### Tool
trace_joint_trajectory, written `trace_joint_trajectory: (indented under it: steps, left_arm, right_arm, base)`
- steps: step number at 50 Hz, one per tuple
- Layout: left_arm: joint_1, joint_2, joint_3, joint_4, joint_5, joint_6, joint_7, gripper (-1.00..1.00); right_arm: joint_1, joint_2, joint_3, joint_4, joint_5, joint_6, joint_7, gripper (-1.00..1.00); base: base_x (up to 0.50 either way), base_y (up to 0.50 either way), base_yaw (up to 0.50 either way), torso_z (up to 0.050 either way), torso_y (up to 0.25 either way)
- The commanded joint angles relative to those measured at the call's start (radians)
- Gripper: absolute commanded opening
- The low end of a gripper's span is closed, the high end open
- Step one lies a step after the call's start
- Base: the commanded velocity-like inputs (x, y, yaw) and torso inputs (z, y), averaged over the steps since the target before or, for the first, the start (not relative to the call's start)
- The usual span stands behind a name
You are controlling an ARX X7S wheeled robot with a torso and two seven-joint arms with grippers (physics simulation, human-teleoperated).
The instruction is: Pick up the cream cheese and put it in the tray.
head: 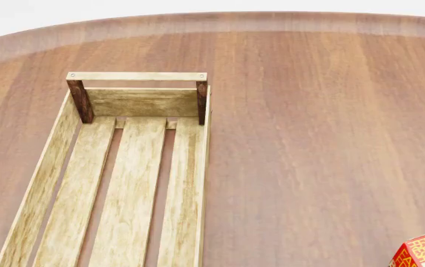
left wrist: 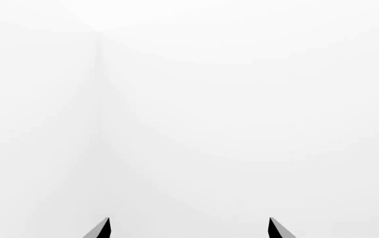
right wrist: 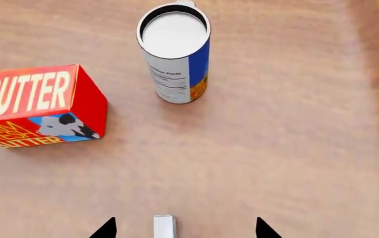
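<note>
**Operator:** Cream cheese (right wrist: 164, 226) — I've got only a pale sliver of it at the edge of the right wrist view, sitting on the table (right wrist: 276, 148) between the two dark fingertips. It shows a white end, too little to read any logo.

**Spotter:** And the claw itself?

**Operator:** Right gripper (right wrist: 184, 229) is spread wide, one tip on each side of the box, neither touching it from what I can see. Left gripper (left wrist: 189, 229) is also parted, two black tips well apart, nothing between them, and that camera sees only blank white.

**Spotter:** What lies farther out from the right claw?

**Operator:** Past the cream cheese, the butter box (right wrist: 34, 106), red-orange with a cow printed on its side, lying on the wood. Beside it, apart from it, the blue-and-yellow can (right wrist: 175, 54) stands upright, and I'm looking down on its white top.

**Spotter:** Does the head camera give you those?

**Operator:** Barely. It catches just a red corner of the butter box (head: 423, 253) at its lower right. No can, no cream cheese there. What it does give me is the tray (head: 201, 183), which neither wrist view shows: pale slats, dark brown posts, a rail across the far end, lying at the left of the table (head: 324, 139).

**Spotter:** Anything in the tray?

**Operator:** Only bare slats in the part I can see; its near end runs out of frame.
</note>
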Motion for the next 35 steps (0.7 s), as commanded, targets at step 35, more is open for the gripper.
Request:
trace_joint_trajectory:
  steps: [35]
  left_arm:
    - [0.000,0.009,-0.030,-0.005,-0.027,-0.006,-0.005,1.00]
  right_arm:
    - [0.045,0.005,-0.087,0.230,-0.011,-0.061,-0.129,1.00]
  base:
    - [0.00,0.00,0.00,0.000,0.000]
